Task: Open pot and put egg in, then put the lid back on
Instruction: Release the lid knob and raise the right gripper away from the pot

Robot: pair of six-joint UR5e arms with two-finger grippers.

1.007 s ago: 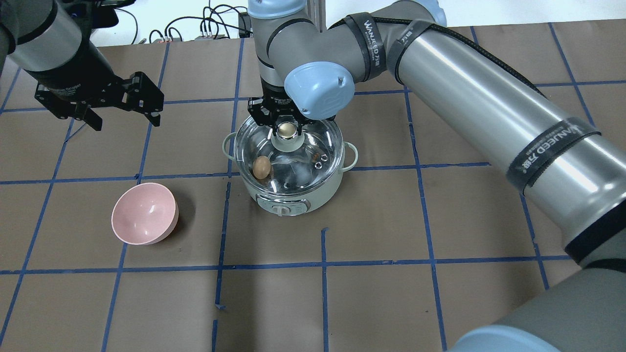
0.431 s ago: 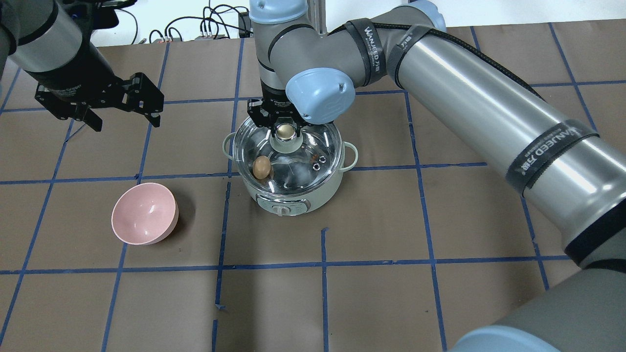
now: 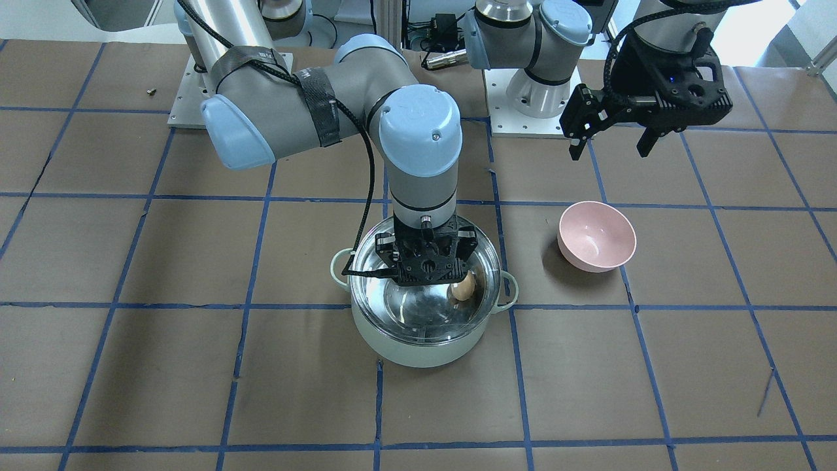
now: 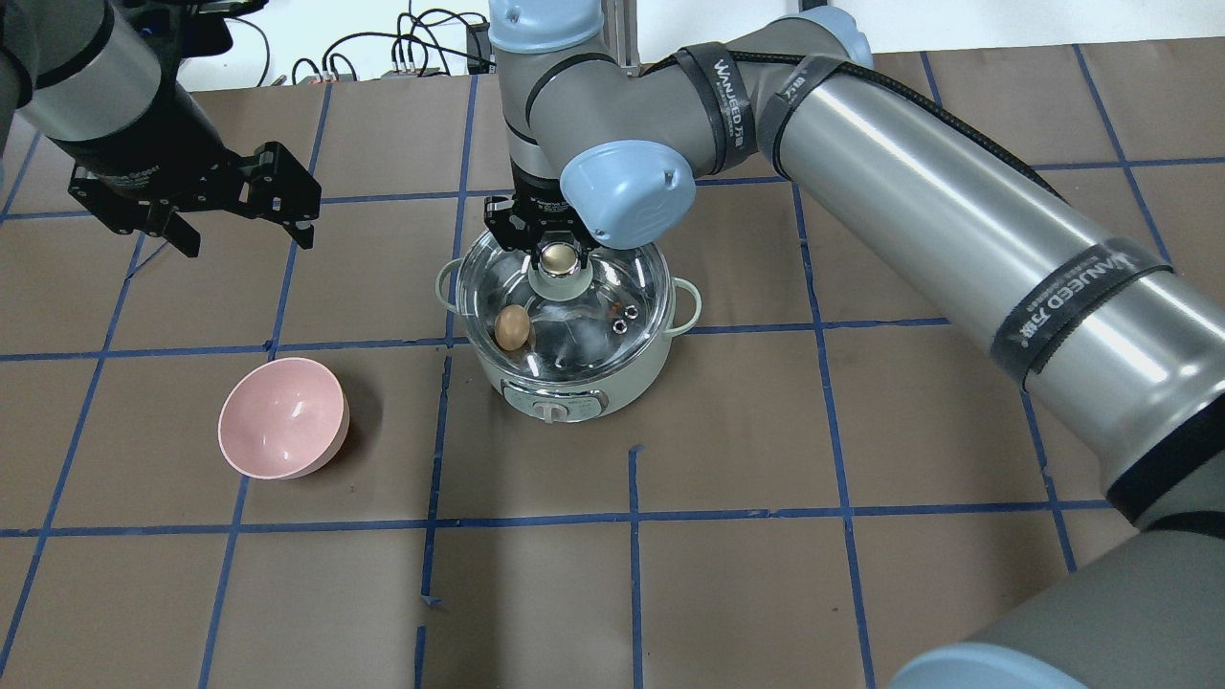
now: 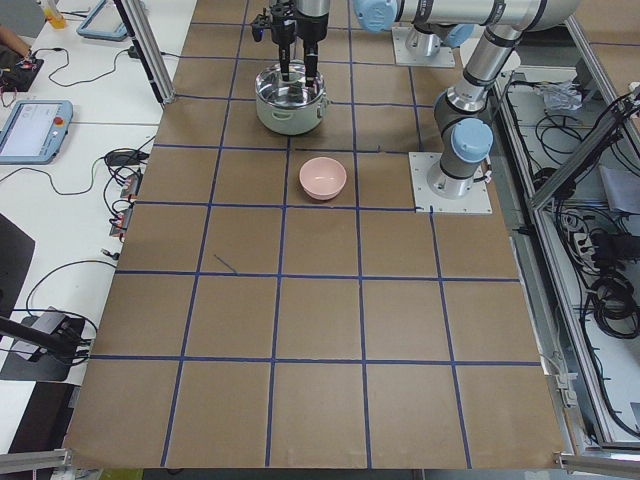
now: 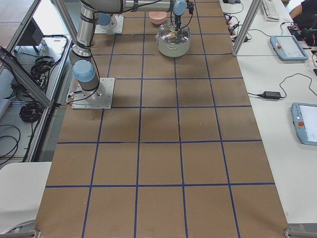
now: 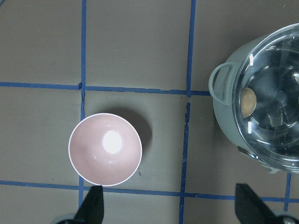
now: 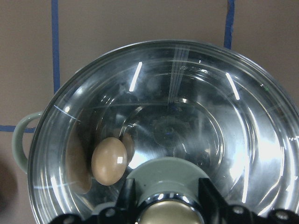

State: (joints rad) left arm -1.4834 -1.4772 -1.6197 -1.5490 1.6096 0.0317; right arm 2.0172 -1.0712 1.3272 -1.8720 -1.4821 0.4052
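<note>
- Brown paper ruled with blue tape covers the desk. The pot stands near its middle, and a pink bowl sits well apart on the robot's left.
- The egg lies inside the pot near the left wall, seen through the glass, so only the closing step remains.
- The lid covers the pot's mouth. I cannot tell whether its rim is seated all the way round.
- The right fingers stand on either side of the knob and look clamped on it.
- To finish well, I would press straight down until the metal rim rests level on the pot. Only then should the fingers part, before any lift.
- The retreat should go straight up. A sideways pull could catch the knob and skew the lid or nudge the pot.
- The left fingers are spread apart and empty. They hang above the desk beyond the bowl, well clear of the pot, and have no part in this step.
</note>
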